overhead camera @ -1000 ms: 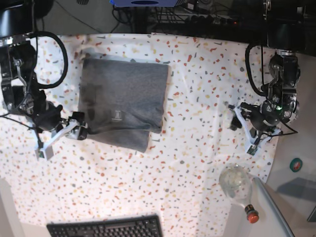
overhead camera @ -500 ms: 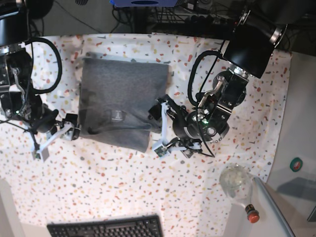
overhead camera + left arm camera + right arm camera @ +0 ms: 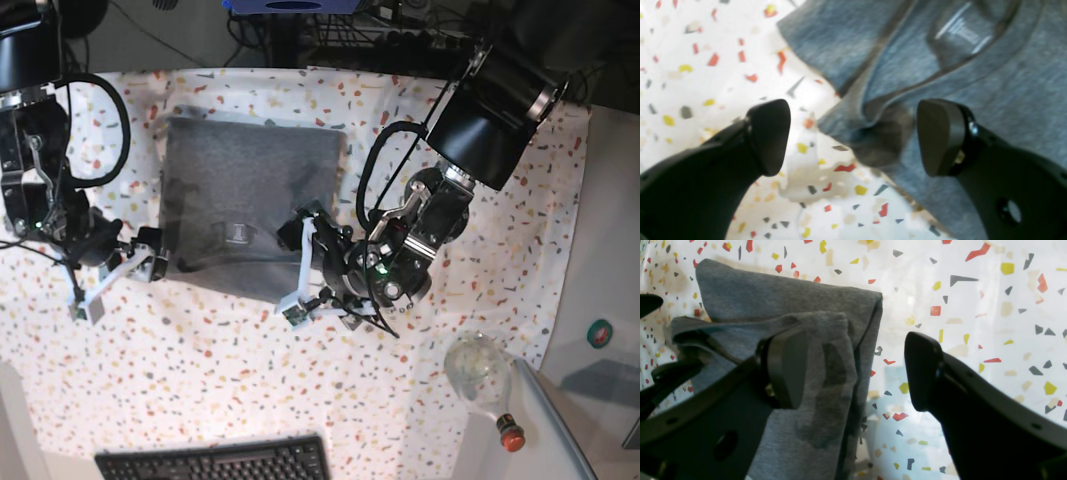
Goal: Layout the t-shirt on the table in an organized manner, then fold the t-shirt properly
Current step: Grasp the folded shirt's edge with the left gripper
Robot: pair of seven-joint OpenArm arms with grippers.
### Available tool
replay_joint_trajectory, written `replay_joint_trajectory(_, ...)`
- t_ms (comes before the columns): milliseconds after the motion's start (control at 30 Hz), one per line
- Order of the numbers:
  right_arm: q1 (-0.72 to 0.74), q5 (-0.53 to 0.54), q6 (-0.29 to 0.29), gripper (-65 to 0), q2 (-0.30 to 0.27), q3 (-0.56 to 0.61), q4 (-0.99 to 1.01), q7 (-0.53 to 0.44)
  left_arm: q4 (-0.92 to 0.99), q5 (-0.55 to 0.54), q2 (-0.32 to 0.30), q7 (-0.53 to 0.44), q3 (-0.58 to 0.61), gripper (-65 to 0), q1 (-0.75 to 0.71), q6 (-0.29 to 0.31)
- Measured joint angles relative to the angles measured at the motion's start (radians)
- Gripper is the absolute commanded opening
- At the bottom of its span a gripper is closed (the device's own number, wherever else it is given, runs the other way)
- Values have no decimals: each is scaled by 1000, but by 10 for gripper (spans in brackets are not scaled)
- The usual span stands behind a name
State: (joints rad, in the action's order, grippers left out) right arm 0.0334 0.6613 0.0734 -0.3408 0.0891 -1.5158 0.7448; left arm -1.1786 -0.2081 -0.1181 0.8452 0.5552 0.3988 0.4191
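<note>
1. Left gripper (image 3: 853,136): we see its jaws spread wide, empty, straddling a rumpled corner of the t-shirt (image 3: 245,205).
2. Right gripper (image 3: 853,370): jaws parted, empty, at the opposite edge.
3. T-shirt: folded rectangle on the counter (image 3: 420,400); corners untidy, final fold probably left.
4. Layers beneath: hidden.

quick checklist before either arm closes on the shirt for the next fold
1. Left gripper open: ok, jaws wide apart.
2. Cloth between the left jaws: ok, a bunched corner of the t-shirt sits in the gap.
3. Right gripper open: ok.
4. Right jaws straddle the shirt's edge: ok, one fingertip over cloth, the other over the table.
5. Shirt lying neat: not ok, layers ruffled at both grip points.
6. Table cloth clear of the jaws: ok.
</note>
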Motion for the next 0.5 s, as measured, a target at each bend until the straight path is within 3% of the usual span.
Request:
replay_joint_trajectory(167, -1, 0, 0, -237, 2, 0, 0, 0, 81, 1, 42, -2, 1, -114, 48, -1)
replay_joint_trajectory(367, 0, 3, 0, -237, 2, 0, 0, 0, 104, -3, 60, -3, 3, -383, 53, 0)
replay_joint_trajectory(500, 0, 3, 0, -237, 3, 0, 0, 0, 105, -3, 62, -3, 3, -415, 53, 0)
